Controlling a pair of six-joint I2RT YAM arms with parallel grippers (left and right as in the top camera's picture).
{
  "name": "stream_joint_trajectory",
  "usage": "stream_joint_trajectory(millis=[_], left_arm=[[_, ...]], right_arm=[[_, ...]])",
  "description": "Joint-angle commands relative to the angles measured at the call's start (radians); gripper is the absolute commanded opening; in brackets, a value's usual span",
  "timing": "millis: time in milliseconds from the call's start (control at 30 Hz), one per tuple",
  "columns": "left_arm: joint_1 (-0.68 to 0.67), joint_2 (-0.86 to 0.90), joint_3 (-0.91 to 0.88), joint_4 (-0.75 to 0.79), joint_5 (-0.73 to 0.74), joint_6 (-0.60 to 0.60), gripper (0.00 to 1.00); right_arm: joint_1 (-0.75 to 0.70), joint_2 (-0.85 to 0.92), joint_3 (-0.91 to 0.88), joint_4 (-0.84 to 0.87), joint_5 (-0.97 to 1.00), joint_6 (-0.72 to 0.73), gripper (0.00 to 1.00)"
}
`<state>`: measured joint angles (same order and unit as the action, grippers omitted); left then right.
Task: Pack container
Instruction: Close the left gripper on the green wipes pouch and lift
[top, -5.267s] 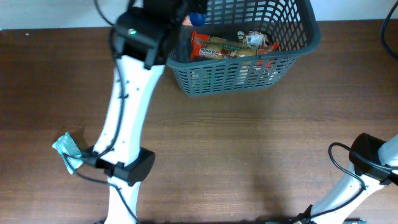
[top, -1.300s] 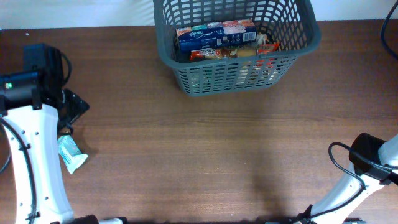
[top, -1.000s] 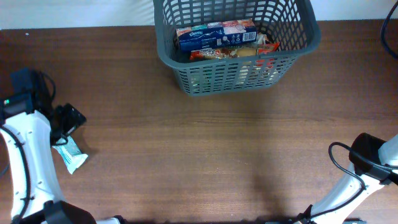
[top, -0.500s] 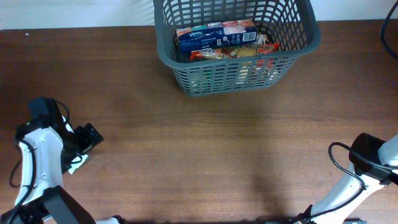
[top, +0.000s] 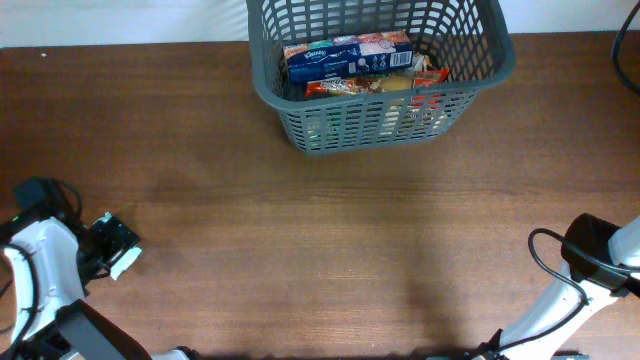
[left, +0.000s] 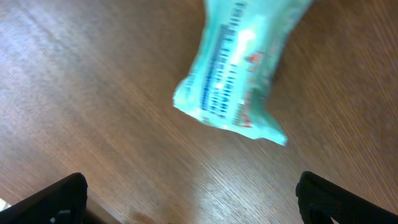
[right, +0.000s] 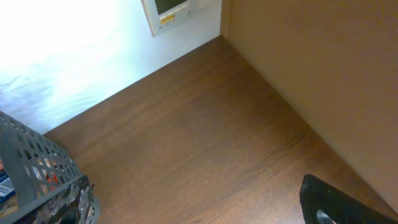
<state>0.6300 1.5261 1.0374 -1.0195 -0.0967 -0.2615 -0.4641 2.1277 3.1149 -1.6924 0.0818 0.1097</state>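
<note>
The container (top: 372, 128) stands at the far edge of the worktop (top: 330, 240), a blue box (top: 347, 55) and red packets (top: 340, 88) inside; the left gripper (left: 193, 202) hovers near-left, fingers wide apart, a teal sachet (left: 239, 68) lying just ahead; the right gripper (right: 328, 202) has its fingers wide apart

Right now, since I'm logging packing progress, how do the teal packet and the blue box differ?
The teal packet lies on the table, the blue box inside the container. The packet is a crinkled wrapper under the open left claw; the box is straight-edged, no claw near. Both are printed packages.
</note>
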Motion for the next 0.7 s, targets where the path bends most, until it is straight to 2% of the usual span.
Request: stream_joint_trajectory(millis=[0, 100, 233, 367, 667], left_arm=[[0.041, -0.004, -0.005, 0.019, 0.023, -0.009, 0.99], [0.042, -0.004, -0.006, 0.060, 0.042, 0.000, 0.99], [0.042, -0.004, -0.006, 0.150, 0.136, 0.073, 0.99], [0.042, -0.003, -0.006, 0.221, 0.139, 0.108, 0.99], [0.042, 0.090, -0.006, 0.262, 0.142, 0.164, 0.99]], right_arm=[[-0.001, 0.005, -0.003, -0.006, 0.005, 0.011, 0.99], [-0.001, 0.005, -0.003, -0.006, 0.005, 0.011, 0.99], [-0.001, 0.005, -0.003, -0.006, 0.005, 0.011, 0.99], [-0.001, 0.005, -0.003, -0.006, 0.005, 0.011, 0.99], [-0.001, 0.005, -0.003, -0.006, 0.005, 0.011, 0.99]])
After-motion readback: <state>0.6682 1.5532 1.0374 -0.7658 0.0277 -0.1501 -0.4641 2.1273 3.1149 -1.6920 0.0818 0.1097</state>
